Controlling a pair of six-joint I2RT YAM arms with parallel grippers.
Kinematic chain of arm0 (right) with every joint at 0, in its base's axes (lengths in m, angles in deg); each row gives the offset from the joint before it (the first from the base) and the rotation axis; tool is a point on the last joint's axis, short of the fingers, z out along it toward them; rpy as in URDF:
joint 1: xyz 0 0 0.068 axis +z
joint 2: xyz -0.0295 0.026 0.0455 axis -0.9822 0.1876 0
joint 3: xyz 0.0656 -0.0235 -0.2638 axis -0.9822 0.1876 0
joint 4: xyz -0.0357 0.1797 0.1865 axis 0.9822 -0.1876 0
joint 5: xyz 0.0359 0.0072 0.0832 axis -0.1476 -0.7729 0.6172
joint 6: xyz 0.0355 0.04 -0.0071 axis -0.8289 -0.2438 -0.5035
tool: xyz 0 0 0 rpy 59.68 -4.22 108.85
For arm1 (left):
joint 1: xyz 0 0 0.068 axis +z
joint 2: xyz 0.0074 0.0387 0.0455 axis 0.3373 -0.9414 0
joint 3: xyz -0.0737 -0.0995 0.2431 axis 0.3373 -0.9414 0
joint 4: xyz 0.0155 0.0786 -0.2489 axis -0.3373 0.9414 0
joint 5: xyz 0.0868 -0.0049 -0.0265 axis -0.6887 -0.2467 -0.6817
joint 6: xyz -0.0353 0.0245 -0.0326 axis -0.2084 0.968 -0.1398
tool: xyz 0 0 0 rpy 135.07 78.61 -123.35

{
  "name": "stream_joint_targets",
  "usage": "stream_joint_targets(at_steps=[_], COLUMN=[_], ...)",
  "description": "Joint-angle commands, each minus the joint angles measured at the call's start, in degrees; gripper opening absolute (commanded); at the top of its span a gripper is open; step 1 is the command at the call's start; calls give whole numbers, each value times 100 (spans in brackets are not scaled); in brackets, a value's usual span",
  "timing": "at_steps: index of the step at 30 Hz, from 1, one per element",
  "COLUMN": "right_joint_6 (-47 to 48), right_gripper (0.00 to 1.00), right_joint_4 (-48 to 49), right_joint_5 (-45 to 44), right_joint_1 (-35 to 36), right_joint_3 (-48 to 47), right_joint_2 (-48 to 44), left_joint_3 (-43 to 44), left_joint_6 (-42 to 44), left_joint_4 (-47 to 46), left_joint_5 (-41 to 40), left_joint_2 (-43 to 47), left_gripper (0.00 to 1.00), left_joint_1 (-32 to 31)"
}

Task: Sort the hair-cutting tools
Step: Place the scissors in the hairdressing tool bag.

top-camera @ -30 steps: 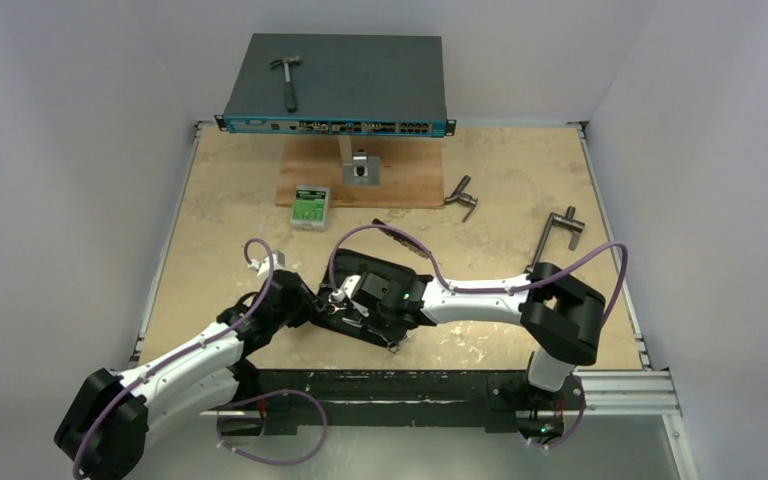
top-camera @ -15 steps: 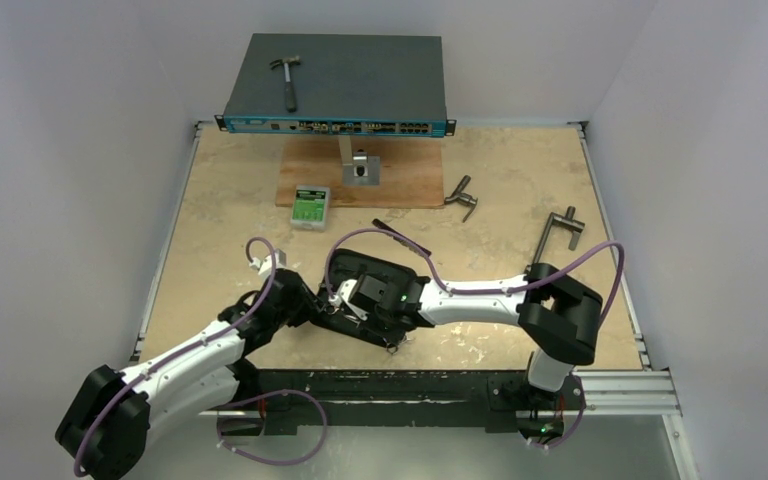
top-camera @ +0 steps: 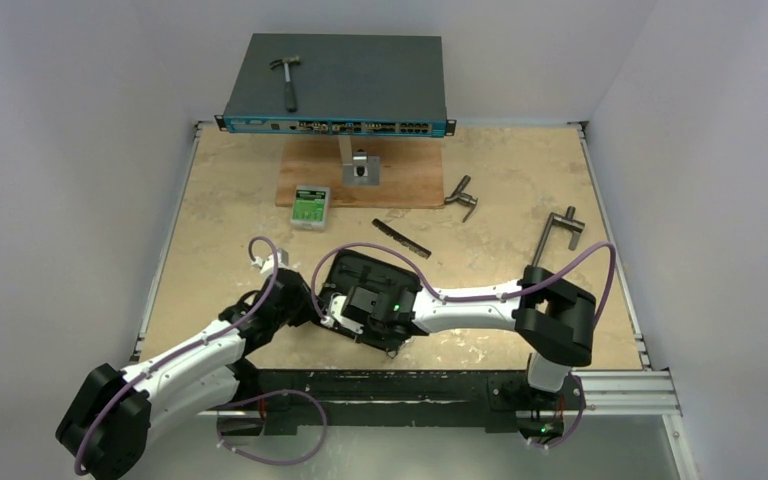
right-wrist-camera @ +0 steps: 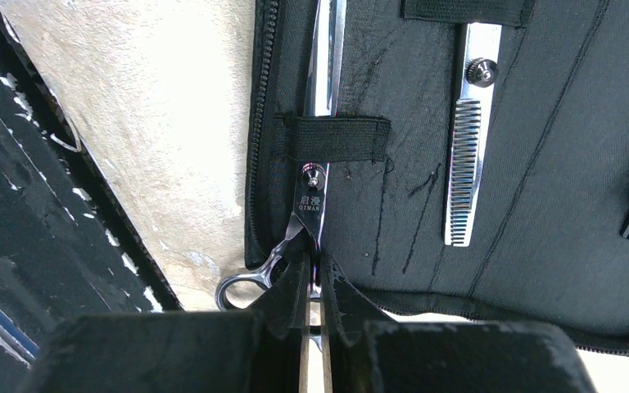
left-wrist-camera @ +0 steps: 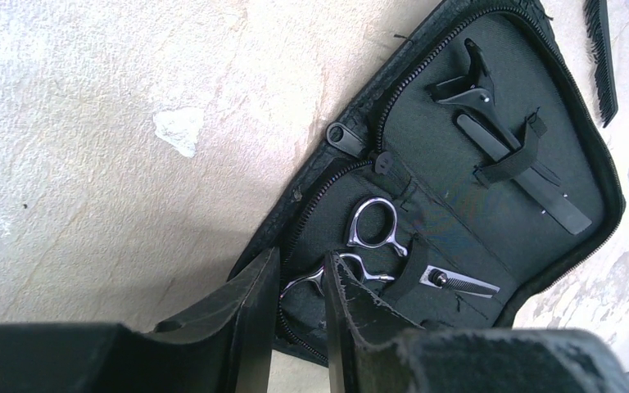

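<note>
1. Right gripper (right-wrist-camera: 313,277): fingers pressed together on the shank of the straight scissors (right-wrist-camera: 309,201), just below the pivot screw. The hold looks firm, so I'd not regrip.
2. Left gripper (left-wrist-camera: 301,264): jaws a little apart, straddling the near rim of the case (left-wrist-camera: 414,123), with a silver ring showing in the gap. I can't tell if it pinches anything. I'd use it to pin the case down.
3. The straight scissors' blade sits under the elastic loop (right-wrist-camera: 336,137), and the ring handle hangs over the zipper edge. My read is that the step is seating it. I'd push straight along the blade with no twist, or the loop bunches.
4. Thinning scissors (right-wrist-camera: 463,155) lies just beside it in the same half, so I'd steer clear.
5. Hair clips (left-wrist-camera: 504,160) are strapped in the far half.
6. Comb (top-camera: 401,238) lies on the table beyond the case, apart from it. Probably next.
</note>
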Motion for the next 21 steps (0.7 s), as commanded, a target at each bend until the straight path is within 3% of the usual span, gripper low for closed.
stream_joint_targets(at_steps=[1,12,21], right_joint_6=[249,-205,-981], right_gripper=[0,0,0], right_joint_4=[-6,347,971], right_joint_5=[65,338,370], right_joint_1=[46,39,-39], right_joint_3=[-106,-356,132], right_joint_2=[42,397,82], left_joint_3=[-171,-288,-386], left_joint_6=[122,131,114], left_joint_4=[31,-214,-468], left_joint_5=[435,551,650], left_joint_2=[-150,-207,-290], left_gripper=[25,18,11], left_joint_1=[-30,-29,-34])
